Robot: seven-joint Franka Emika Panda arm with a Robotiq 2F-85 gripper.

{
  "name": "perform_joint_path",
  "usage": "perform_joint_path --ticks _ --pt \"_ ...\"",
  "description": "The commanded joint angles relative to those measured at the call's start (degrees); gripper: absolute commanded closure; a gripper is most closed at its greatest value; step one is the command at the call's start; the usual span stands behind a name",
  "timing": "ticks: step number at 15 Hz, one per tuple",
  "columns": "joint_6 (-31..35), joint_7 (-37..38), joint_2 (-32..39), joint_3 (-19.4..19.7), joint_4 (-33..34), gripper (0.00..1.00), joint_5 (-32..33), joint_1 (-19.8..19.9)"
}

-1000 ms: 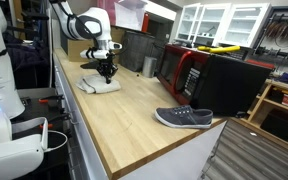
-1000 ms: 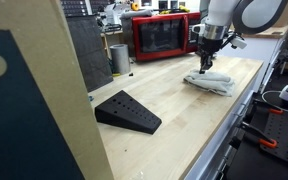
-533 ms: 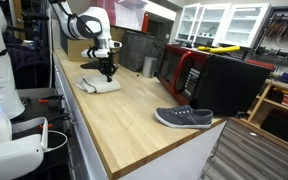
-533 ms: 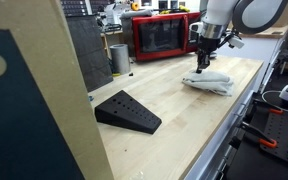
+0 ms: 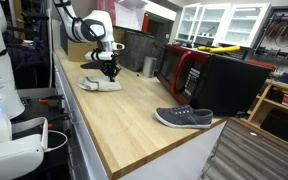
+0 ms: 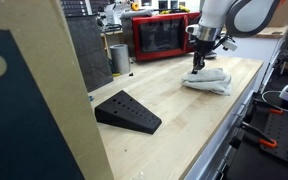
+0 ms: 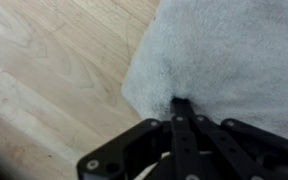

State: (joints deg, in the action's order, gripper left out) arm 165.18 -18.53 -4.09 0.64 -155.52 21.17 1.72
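Observation:
A white folded towel lies on the wooden counter and shows in both exterior views. My gripper points straight down at the towel's edge. In the wrist view the black fingers are closed together, with their tips pressed against the white towel. The towel bunches up slightly around the fingertips. Bare wood of the counter lies beside the towel.
A grey shoe lies near the counter's near edge. A red microwave and a steel canister stand at the back. A black wedge sits on the counter.
My gripper has shifted a little sideways along the counter while staying shut at the towel's edge. The towel's edge has moved with it.

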Motion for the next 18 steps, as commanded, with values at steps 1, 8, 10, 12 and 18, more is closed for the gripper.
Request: perform_joint_path --ticks 1,8,10,12,18 --pt "2.0 2.0 3.8 0.3 3.4 1.00 1.0 0.5" --pt "2.4 2.3 3.2 -0.3 5.3 1.00 -3.3 -1.0" --pt "1.8 -0.9 1.4 -2.1 3.4 1.00 -10.8 -2.8" --pt "0.2 -6.9 0.1 -4.4 1.5 1.00 -21.5 -5.8" --pt "-12.6 -17.9 -7.5 -5.1 -0.8 1.00 -38.2 -13.0"
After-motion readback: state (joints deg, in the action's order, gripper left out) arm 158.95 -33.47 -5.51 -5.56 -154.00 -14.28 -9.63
